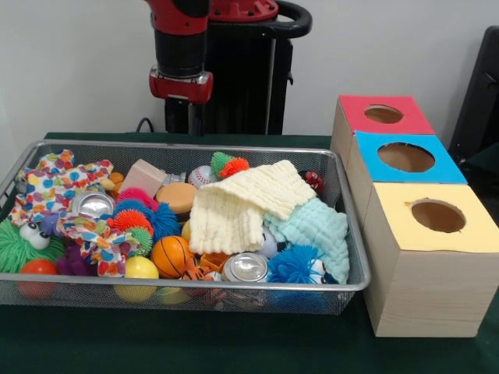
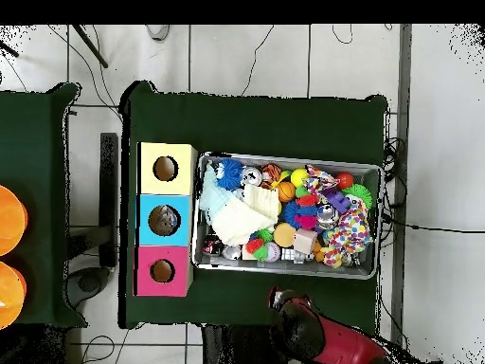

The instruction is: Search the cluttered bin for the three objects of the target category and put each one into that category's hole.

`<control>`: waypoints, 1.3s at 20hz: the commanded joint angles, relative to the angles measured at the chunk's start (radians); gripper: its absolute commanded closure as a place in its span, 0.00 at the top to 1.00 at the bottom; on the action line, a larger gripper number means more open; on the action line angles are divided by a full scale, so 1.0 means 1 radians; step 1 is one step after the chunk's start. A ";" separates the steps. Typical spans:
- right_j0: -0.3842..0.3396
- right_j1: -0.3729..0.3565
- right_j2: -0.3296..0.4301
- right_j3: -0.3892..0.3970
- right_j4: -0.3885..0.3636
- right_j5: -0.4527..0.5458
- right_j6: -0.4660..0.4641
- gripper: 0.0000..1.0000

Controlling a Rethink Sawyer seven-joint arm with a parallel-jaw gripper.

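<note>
The silver wire-mesh bin (image 1: 187, 145) stands on the green table, full of clutter; it also shows in the overhead view (image 2: 284, 157). Inside are a cream cloth (image 1: 242, 202), a mint cloth (image 1: 316, 230), a patterned cloth (image 1: 58, 183), an orange basketball (image 1: 171, 255), a yellow ball (image 1: 140, 269), two cans (image 1: 246, 267), a blue spiky ball (image 1: 295, 265), a baseball (image 1: 201, 176) and a green furry toy (image 1: 19, 245). Three wooden boxes have holes in red (image 1: 382, 114), blue (image 1: 405, 157) and yellow (image 1: 437, 216) tops. My gripper (image 1: 185, 117) hangs behind the bin's far rim, outside it.
The boxes stand in a row against one short side of the bin (image 2: 164, 220). My arm (image 2: 303, 327) sits at the table's robot side. A second green table holds orange objects (image 2: 8, 220). A black chair (image 1: 479, 93) stands behind the boxes.
</note>
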 commanded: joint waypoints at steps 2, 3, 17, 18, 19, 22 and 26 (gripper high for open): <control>-0.048 0.062 0.117 -0.056 -0.058 -0.090 0.145 1.00; -0.056 0.069 0.121 -0.062 -0.064 -0.089 0.142 1.00; -0.076 -0.002 0.150 -0.064 -0.070 0.017 0.133 1.00; -0.072 -0.013 0.149 -0.060 -0.066 0.027 0.134 1.00; -0.069 -0.024 0.149 -0.058 -0.063 0.037 0.132 1.00; -0.075 -0.051 0.161 -0.063 -0.057 0.078 0.117 1.00; -0.073 -0.097 0.171 -0.065 -0.045 0.138 0.101 1.00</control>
